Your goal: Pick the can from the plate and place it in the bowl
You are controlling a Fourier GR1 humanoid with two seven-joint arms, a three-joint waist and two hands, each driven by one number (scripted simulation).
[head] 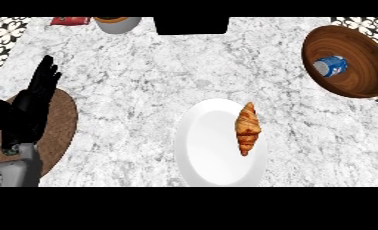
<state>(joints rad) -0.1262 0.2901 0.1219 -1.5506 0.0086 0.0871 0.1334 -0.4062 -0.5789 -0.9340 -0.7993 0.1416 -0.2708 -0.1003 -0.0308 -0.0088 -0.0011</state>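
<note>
Left hand [33, 101] rests at 9 o'clock, fingers straight, released, holding nothing, over a brown round mat [63, 129]. Blue can [330, 66] lies on its side inside the wooden bowl [351, 39] at 2 o'clock. White plate [210, 149] at 6 o'clock carries a croissant [248, 128] near its 3 o'clock rim.

Single camera: head view, steeply down on the counter.

Set at the robot's head on the near side, facing down and slightly toward the far edge. Close range: the marble counter [133, 74] fills the frame side to side. White plate [210, 146] sits near-centre; wooden bowl [358, 41] at far right is clipped by the right edge. Grey pot [118, 24] and black block [192, 25] are cut off along the far edge. Left hand [33, 105] and its forearm come in at the near left corner, over a brown mat [65, 124].
</note>
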